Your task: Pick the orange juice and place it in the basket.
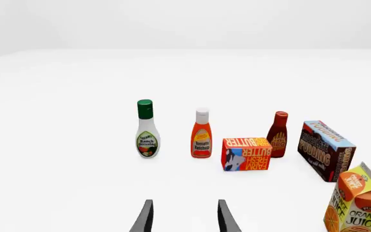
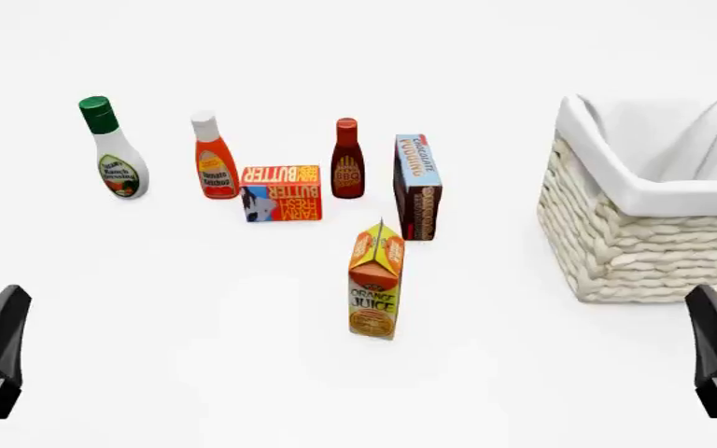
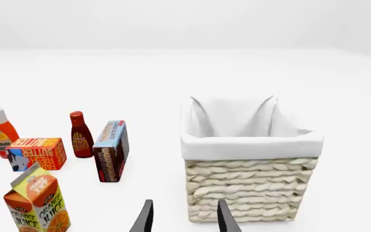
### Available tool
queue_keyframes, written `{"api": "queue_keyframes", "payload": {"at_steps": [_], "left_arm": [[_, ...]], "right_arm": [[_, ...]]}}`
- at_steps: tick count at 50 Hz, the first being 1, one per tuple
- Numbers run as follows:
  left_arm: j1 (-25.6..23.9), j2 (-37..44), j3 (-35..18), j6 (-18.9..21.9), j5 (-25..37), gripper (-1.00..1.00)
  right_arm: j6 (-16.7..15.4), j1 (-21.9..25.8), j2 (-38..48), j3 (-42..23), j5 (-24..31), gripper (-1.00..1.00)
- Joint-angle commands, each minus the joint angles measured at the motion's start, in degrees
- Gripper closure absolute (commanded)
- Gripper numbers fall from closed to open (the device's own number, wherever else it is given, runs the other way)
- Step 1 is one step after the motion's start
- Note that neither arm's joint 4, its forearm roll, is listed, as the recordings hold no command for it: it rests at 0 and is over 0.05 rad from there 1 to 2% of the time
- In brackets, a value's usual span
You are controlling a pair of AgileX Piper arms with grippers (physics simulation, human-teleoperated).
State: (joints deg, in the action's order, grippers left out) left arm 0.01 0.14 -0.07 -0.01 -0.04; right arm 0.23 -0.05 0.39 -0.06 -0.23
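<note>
The front view looks down the desk [image 2: 209, 355] from above; both wrist views sit low, sharing the orange juice [image 1: 358, 205].

The tall gable-top orange juice carton [image 2: 375, 283], orange and yellow-green with "ORANGE JUICE" lettering above an orange picture low on its front, stands upright on the white tabletop [image 2: 209, 355] in front of me, near the middle and closer to me than the other groceries. The large cream-white woven wicker basket [image 2: 639, 243], its white cloth liner folded over the rim, sits upright to the right of the carton, well apart from it, with nothing visible inside.
</note>
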Motion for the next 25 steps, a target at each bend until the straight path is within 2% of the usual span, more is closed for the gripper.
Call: {"api": "queue_keyframes", "payload": {"at_steps": [1, 6, 25], "left_arm": [[0.02, 0.24, -0.14, -0.02, -0.05, -1.00], [0.02, 0.21, -0.12, -0.02, -0.04, -1.00], [0.06, 0.10, -0.20, 0.09, 0.06, -1.00]], "right_arm": [[0.22, -0.12, 2.15, -0.09, -1.47, -1.00], [0.68, -0.30, 6.21, -0.02, -4.54, -1.00], [0.22, -1.99, 8.05, -0.38, -5.54, -1.00]]}}
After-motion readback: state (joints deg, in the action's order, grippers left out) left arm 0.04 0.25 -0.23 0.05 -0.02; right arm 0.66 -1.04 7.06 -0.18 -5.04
